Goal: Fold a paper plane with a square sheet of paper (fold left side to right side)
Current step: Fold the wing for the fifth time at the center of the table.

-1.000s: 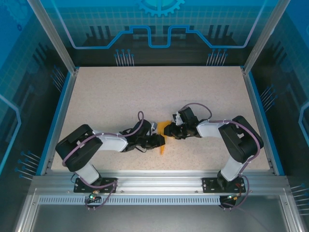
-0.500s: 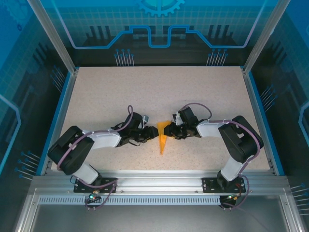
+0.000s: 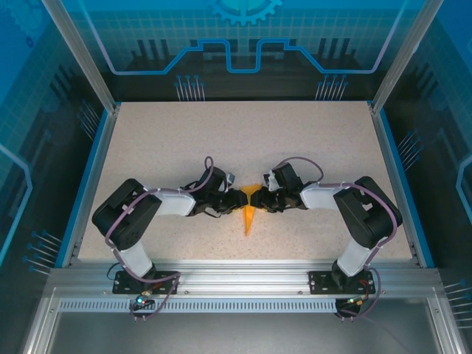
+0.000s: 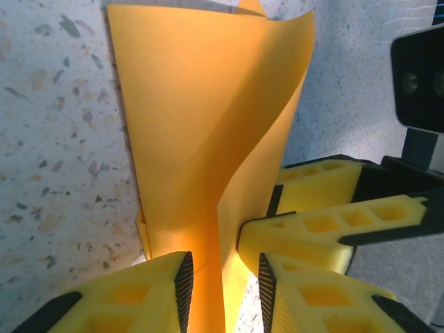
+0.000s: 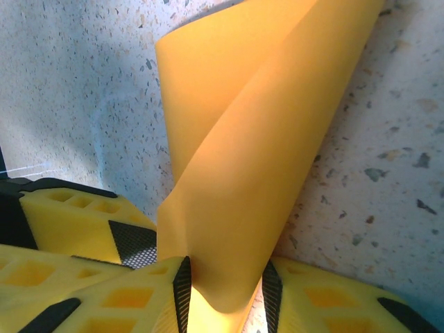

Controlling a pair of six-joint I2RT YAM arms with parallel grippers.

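The orange sheet of paper (image 3: 249, 220) lies mid-table, folded narrow, its point toward the near edge. Its far end curls up between both grippers. My left gripper (image 3: 240, 200) meets it from the left, my right gripper (image 3: 259, 201) from the right. In the left wrist view a raised flap of the paper (image 4: 201, 125) stands between the left gripper's (image 4: 223, 284) pads, with bare table showing beside the right pad. The right gripper's fingers (image 4: 319, 229) press in beside it. In the right wrist view the curled paper (image 5: 257, 139) fills the right gripper's (image 5: 223, 291) gap, touching both pads.
The speckled table (image 3: 243, 140) has a blue rim (image 3: 87, 184) along its sides and an aluminium rail (image 3: 243, 276) at the near edge. Both arm bases (image 3: 144, 280) sit on that rail. Glass panels (image 3: 243, 44) close in the back.
The left gripper drew back to the left off the paper, then came right again and now has the raised flap between its pads. The right gripper kept its place.
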